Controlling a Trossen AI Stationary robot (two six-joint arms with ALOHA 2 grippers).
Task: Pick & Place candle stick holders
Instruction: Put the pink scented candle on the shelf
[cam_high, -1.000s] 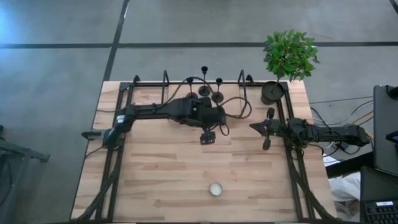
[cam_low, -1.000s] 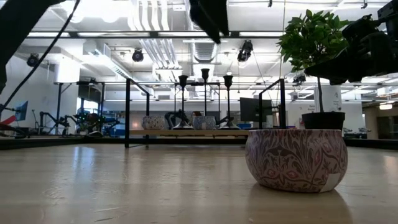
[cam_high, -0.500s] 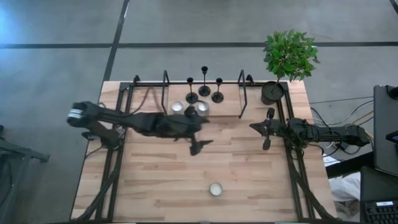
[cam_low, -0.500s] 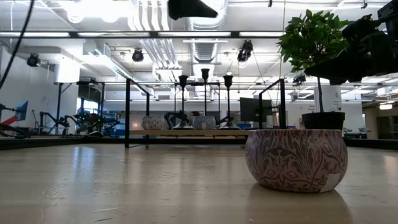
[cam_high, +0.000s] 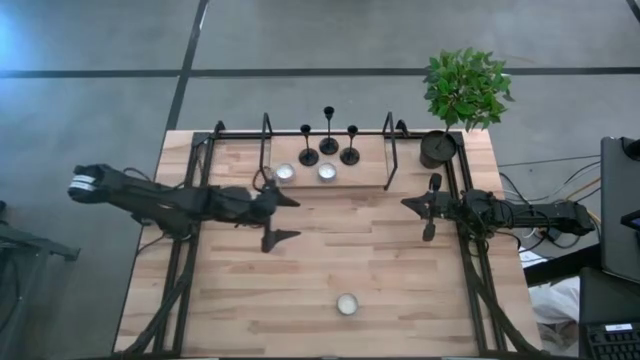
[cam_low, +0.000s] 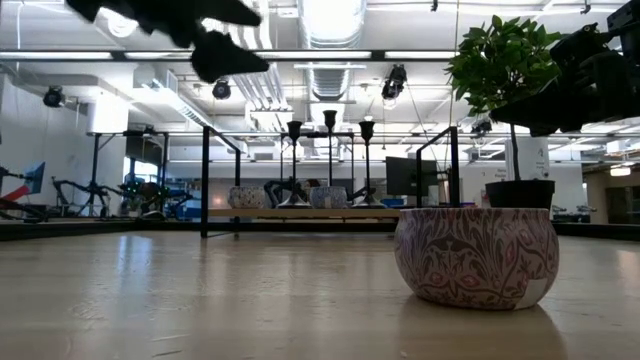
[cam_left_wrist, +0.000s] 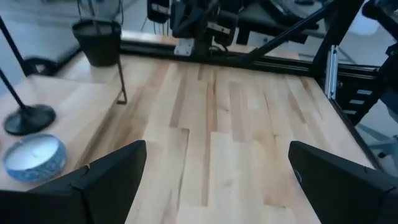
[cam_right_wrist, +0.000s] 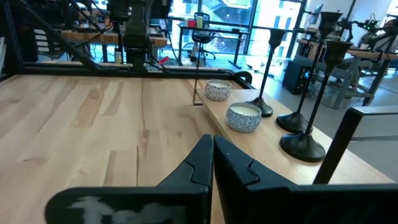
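Candle stick holders (cam_high: 328, 140), three black ones with round bases, thin stems and small cup tops, stand upright in a loose row at the far middle of the wooden surface (cam_high: 400, 270), between two black metal posts; in the high view the middle one sits slightly farther back than its neighbours. Just in front of them lie two small round candle tins (cam_high: 306, 172), side by side and apart from the holders' bases. A third candle tin (cam_high: 347, 304), patterned on its side, rests alone near the front edge and fills the foreground of the low view. A dark pot (cam_high: 438, 149) with a green plant (cam_high: 465, 88) stands at the far right corner. The left claw (cam_high: 279, 218) hangs above the surface left of centre, near the two tins, its fingers spread wide and holding nothing; its wrist view shows bare wood between the two fingers, with one tin and one holder base to the side. The right claw (cam_high: 432, 208) waits near the right edge, its fingers pressed together and empty, with the holders and tins visible past them in its wrist view.
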